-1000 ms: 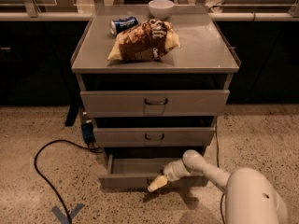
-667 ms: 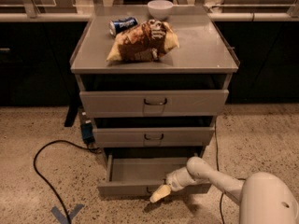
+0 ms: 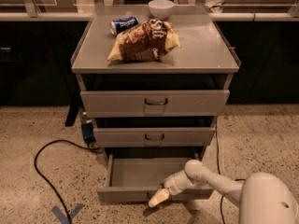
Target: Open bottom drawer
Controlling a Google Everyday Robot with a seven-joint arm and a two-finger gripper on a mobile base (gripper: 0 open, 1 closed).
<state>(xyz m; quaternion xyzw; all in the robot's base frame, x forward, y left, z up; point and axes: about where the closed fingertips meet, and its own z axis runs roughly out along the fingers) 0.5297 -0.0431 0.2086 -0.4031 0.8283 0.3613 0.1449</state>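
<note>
Nearest you, the gripper (image 3: 158,198) sits low at the front face of the bottom drawer (image 3: 135,172), about mid-width, right where its handle should be. The handle itself is hidden behind the tip, and the claw is open, but I can't tell whether it has the handle. The arm (image 3: 211,180) comes in from the right, angled down and left across the drawer's right front corner. The drawer is at floor level and already well out, with the grey tray exposed and apparently empty. Key relation: the drawer's travel axis runs straight out of the cabinet toward you and the claw is on the near side of the front, so my read is the next move is a straight pull toward you, not sideways along the arm's diagonal or the tray may bind. Watch the floor cable (image 3: 39,167) to the left, it's well clear of the path. Above and behind are the middle drawer (image 3: 121,137) and top drawer (image 3: 112,102), both slightly proud. On the cabinet top are a chip bag (image 3: 145,41), a soda can (image 3: 123,24) and a white bowl (image 3: 160,7).
</note>
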